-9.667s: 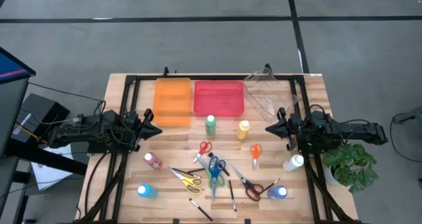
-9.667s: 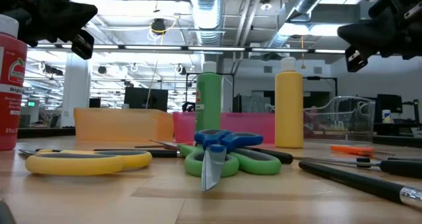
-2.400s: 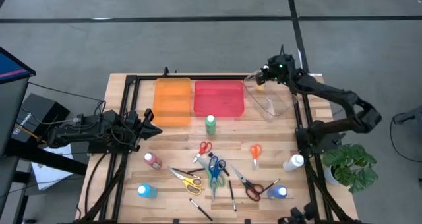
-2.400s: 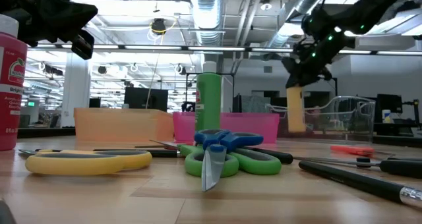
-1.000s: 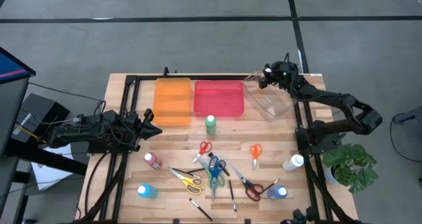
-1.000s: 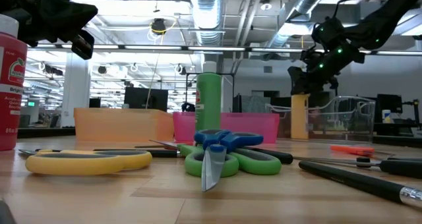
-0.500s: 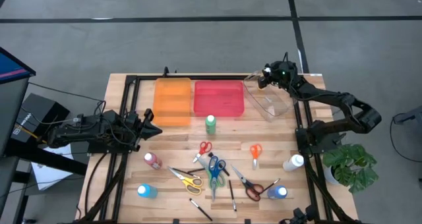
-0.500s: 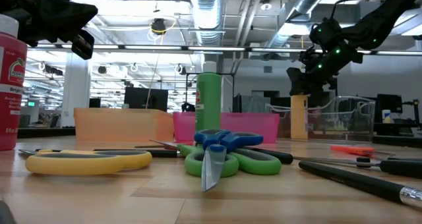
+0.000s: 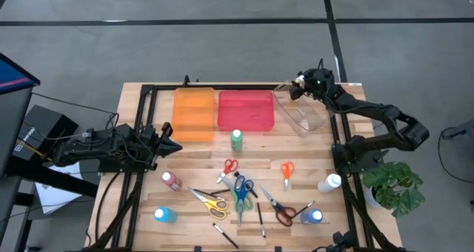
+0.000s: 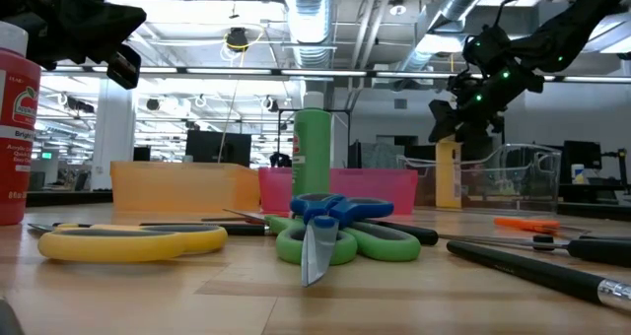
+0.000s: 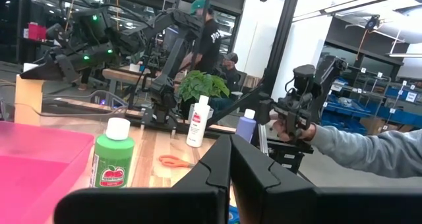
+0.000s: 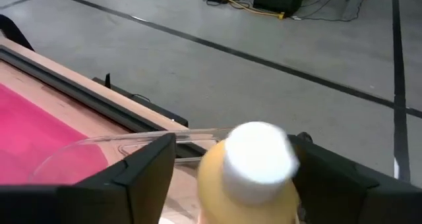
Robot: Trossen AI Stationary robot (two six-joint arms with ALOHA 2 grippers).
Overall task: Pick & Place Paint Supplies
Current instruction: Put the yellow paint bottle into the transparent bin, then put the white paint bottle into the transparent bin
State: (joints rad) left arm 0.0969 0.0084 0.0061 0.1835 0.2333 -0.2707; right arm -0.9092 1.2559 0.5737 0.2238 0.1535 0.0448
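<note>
At the far left we see the left pincer held well above the wooden surface, its fingers pressed together with nothing between them. Beside it stand the orange bin and the pink bin. The green bottle stands upright just in front of the pink bin. Nearer us on the surface are the pink bottle, a blue bottle, yellow scissors, red scissors, blue and green scissors, orange scissors and thin brushes. At the back right sits the clear bin, and there the right pincer hangs over its far corner. Its fingers are spread apart on either side of the yellow bottle, which stands upright inside the clear bin, white cap up. The white bottle stands near the right edge.
</note>
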